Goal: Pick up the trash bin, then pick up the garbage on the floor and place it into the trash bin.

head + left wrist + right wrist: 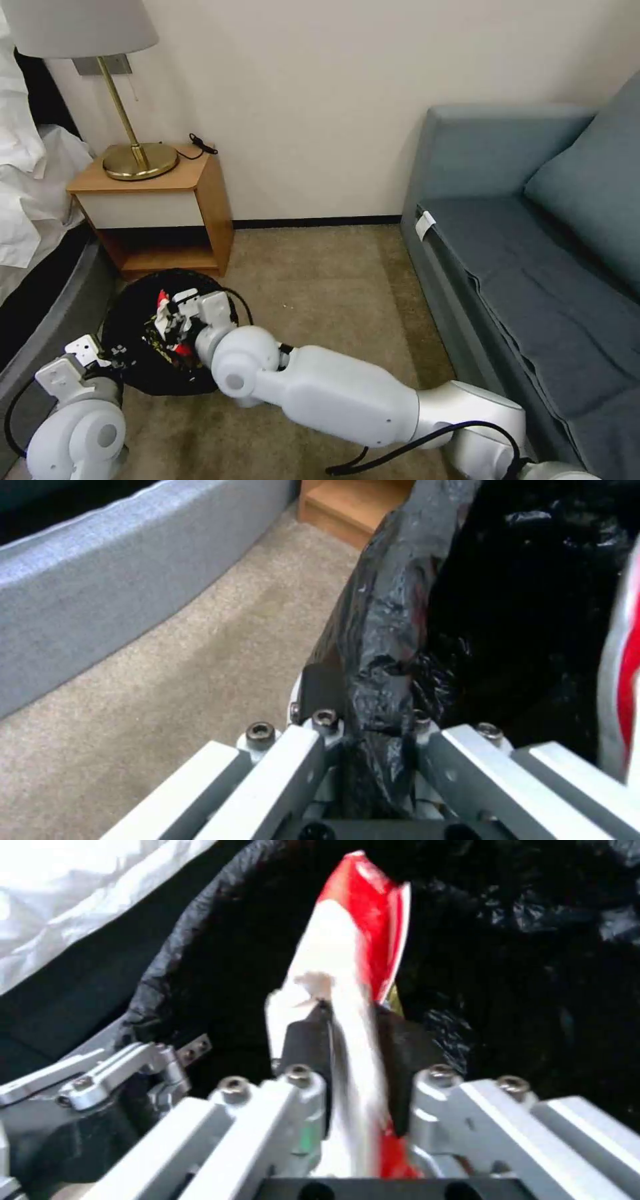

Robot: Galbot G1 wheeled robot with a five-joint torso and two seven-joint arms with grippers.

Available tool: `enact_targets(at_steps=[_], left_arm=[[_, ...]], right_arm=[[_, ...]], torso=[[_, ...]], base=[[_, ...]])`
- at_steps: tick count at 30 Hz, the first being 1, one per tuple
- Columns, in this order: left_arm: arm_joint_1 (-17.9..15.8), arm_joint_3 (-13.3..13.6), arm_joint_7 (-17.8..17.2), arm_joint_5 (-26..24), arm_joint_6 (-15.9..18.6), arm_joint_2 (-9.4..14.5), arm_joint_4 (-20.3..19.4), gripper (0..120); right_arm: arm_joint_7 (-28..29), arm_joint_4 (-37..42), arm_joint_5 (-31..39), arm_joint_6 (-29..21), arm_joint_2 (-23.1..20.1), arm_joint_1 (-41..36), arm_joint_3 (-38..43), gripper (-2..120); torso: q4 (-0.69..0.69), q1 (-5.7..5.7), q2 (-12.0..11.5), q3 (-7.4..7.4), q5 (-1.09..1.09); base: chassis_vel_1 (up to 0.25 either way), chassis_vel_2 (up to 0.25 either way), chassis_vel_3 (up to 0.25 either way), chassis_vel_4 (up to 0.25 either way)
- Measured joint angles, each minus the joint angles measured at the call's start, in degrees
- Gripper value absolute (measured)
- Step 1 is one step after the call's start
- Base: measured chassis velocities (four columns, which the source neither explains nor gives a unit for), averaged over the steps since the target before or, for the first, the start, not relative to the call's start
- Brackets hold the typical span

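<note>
Carpet (320,280) is being left open between the nightstand (167,200) and the sofa (507,280).

The trash bin (143,327) is being held at its bagged rim, pinched between the closed fingers of the left gripper (363,715), beside the bed base (100,590). The right gripper (353,1040) is being held over the bin's opening, its fingers (307,1040) opening to release the red-white packet (360,930), the black liner lying beyond the fingertips.
</note>
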Motion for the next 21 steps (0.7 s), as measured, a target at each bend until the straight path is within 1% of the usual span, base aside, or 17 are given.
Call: enact_targets(at_steps=[1, 3, 5, 6, 10, 11, 12, 13, 15, 17, 18, 19, 20, 21], left_arm=[[0.00, 0.00, 0.00, 0.00, 0.00, 0.00, 0.00, 2], [0.08, 0.01, -0.03, 0.14, 0.00, -0.23, -0.11, 2], [0.12, 0.05, -0.03, 0.23, 0.00, -0.33, -0.12, 2], [0.12, 0.05, -0.03, 0.23, 0.00, -0.33, -0.12, 2], [-0.03, 0.10, -0.04, 0.27, 0.00, -0.35, -0.12, 2], [-0.03, 0.10, -0.04, 0.27, 0.00, -0.35, -0.12, 2], [-0.08, 0.12, -0.03, 0.27, -0.01, -0.32, -0.08, 2], [-0.13, 0.12, -0.03, 0.26, -0.02, -0.22, -0.01, 2], [-0.21, -0.03, -0.01, 0.15, -0.03, 0.02, 0.29, 2], [-0.22, -0.05, 0.00, 0.14, -0.03, 0.05, 0.33, 2], [-0.32, -0.23, 0.02, 0.06, -0.12, 0.29, 0.67, 2], [-0.41, -0.32, 0.05, -0.04, -0.16, 0.40, 0.78, 2], [-0.41, -0.32, 0.05, -0.04, -0.16, 0.40, 0.78, 2], [-0.45, -0.37, 0.08, -0.13, -0.16, 0.44, 0.79, 2]], right_arm=[[0.00, 0.00, 0.00, 0.00, 0.00, 0.00, 0.00, 16], [-0.32, 0.64, -0.14, 0.06, -0.63, 0.00, -0.05, 25], [-0.44, 1.51, -0.46, 0.06, -1.51, 0.00, -0.05, 36], [-0.44, 1.51, -0.46, 0.06, -1.51, 0.00, -0.05, 36], [-0.85, 2.66, -0.85, -0.05, -2.53, 0.39, 0.15, 53], [-0.85, 2.66, -0.85, -0.05, -2.53, 0.39, 0.15, 53], [-0.88, 2.76, -1.05, -0.09, -2.62, 0.50, 0.23, 60], [-0.90, 2.86, -1.64, -0.11, -2.67, 0.60, 0.37, 63], [-2.06, 3.20, -4.44, -0.02, -3.16, 1.37, 1.48, 73], [-2.50, 3.27, -5.02, 0.00, -3.33, 1.62, 1.77, 74], [-6.44, 3.35, -8.77, 0.09, -5.11, 4.33, 3.65, 82], [-9.23, 2.73, -11.09, 0.19, -6.51, 6.71, 4.66, 88], [-9.23, 2.73, -11.09, 0.19, -6.51, 6.71, 4.66, 88], [-10.95, 2.28, -12.26, 0.39, -7.38, 7.92, 5.01, 89]], torso=[[0.00, 0.00, 0.00, 0.00, 0.00], [0.00, 0.00, 0.00, 0.00, 0.00], [-0.01, 0.00, 0.00, 0.00, 0.01], [-0.01, 0.00, 0.00, 0.00, 0.01], [0.00, 0.00, 0.00, 0.00, 0.01], [0.00, 0.00, 0.00, 0.00, 0.01], [-0.01, 0.00, 0.00, 0.00, 0.01], [0.00, 0.00, 0.00, 0.00, 0.01], [0.01, 0.00, 0.00, 0.00, 0.01], [0.01, 0.00, 0.00, 0.00, 0.01], [0.01, 0.00, 0.00, 0.00, 0.02], [0.01, 0.00, 0.00, 0.00, 0.02], [0.01, 0.00, 0.00, 0.00, 0.02], [0.00, 0.00, 0.00, 0.00, 0.02]], base=[[0.000, 0.000, 0.000, 0.000], [0.000, 0.000, 0.000, 0.000], [0.000, 0.000, 0.000, 0.000], [0.000, 0.000, 0.000, 0.000], [0.000, 0.000, 0.000, 0.000], [0.000, 0.000, 0.000, 0.000], [0.000, 0.000, 0.000, 0.000], [0.000, 0.000, 0.000, 0.000], [0.000, 0.000, 0.000, 0.000], [0.000, 0.000, 0.000, 0.000], [0.000, 0.000, 0.000, 0.000], [0.000, 0.000, 0.000, 0.000], [0.000, 0.000, 0.000, 0.000], [0.000, 0.000, 0.000, 0.000]])
